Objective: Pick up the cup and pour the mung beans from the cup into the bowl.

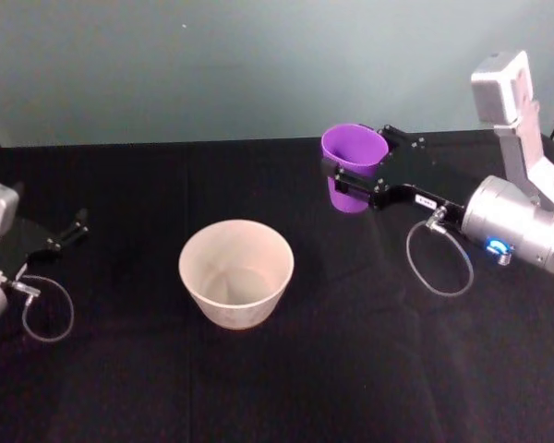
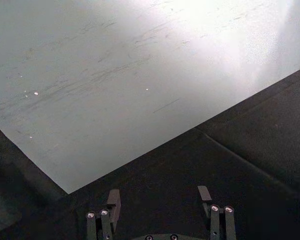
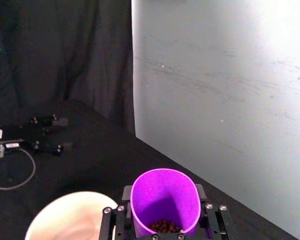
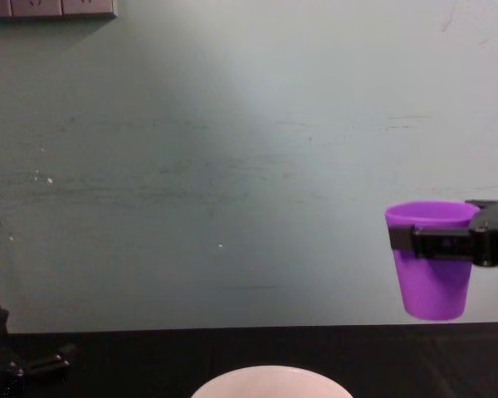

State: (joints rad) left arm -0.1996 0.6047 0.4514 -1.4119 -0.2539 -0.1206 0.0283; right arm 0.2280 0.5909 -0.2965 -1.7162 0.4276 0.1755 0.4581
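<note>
Purple cup [image 1: 354, 157] sits upright in the right gripper [image 1: 362, 164], whose fingers are pinched on its sides just below the rim, holding it clear of the black table [image 1: 369, 369]. Beans [image 3: 164, 226] lie in a small heap at the cup's bottom. Beyond the fingertips, lower and toward the robot's left, the bowl [image 1: 235, 268] stands on the table, apart from the cup. Left gripper [image 2: 159, 194] rests far off at the table's left edge, fingers spread apart.
</note>
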